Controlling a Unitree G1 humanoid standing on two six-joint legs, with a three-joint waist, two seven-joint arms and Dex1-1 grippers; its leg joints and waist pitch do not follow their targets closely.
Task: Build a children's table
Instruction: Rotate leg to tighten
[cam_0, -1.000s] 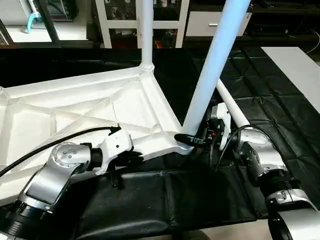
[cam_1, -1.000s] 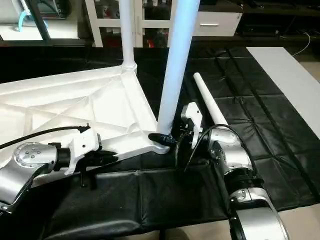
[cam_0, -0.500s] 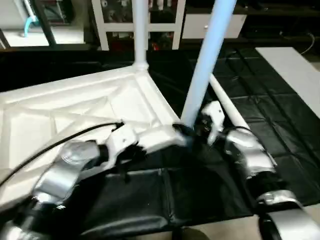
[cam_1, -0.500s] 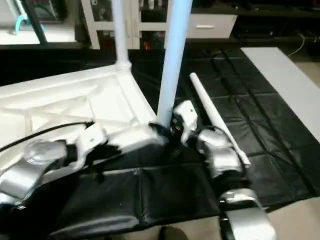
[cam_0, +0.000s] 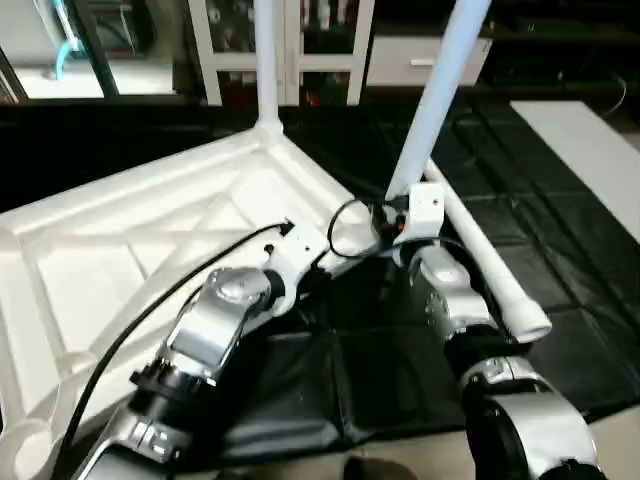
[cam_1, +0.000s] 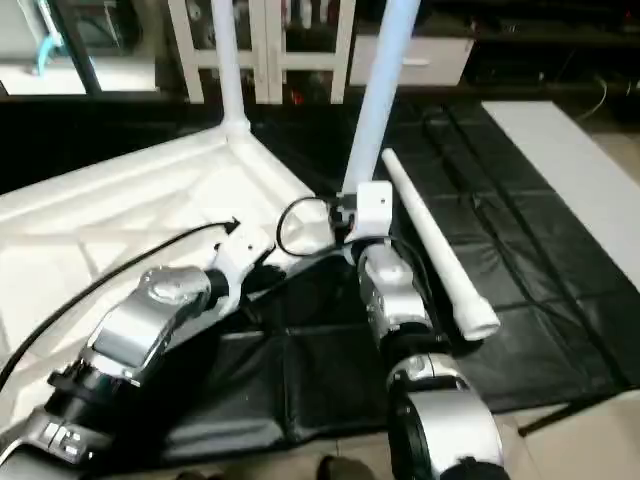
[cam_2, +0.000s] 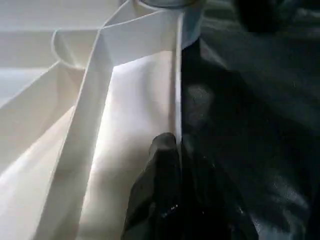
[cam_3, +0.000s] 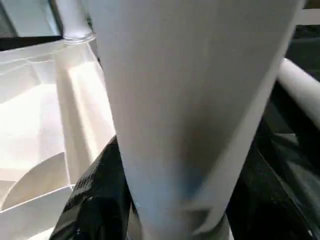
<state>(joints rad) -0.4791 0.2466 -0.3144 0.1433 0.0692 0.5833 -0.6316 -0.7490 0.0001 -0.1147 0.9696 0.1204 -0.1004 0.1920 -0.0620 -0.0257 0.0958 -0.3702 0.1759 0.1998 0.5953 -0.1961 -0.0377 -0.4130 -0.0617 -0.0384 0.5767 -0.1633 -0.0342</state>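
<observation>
Top (cam_0: 150, 240): white, upside down on the black mat (cam_0: 560, 240), ribbed underside up; occupies the left and centre of the head views.

Leg 1 (cam_0: 266, 60): upright in the far corner socket, upper centre of frame.

Leg 2 (cam_0: 440, 90): stands in the near corner socket at centre frame, leaning slightly toward the right of the picture.

Leg 3 (cam_0: 480, 260): loose, lying on the mat right of centre, just beside the right arm.

Left gripper (cam_2: 165, 150): fingers closed together, their tips against the top's edge wall near the leg 2 corner; whether they pinch the wall or merely press on it cannot be told.

Right gripper (cam_3: 165, 200): jaws half apart around the base of leg 2, one black finger (cam_3: 90, 195) visible at the side of the tube; appears to clasp it.

Cabinet (cam_0: 290, 45): white, glass doors, upper edge of frame.

Step in hand, as judged: seating leg 2 in its socket while the top is steadied.

Next move calls for: straightening leg 2 and driving it fully home before letting go, then fetching leg 3.
</observation>
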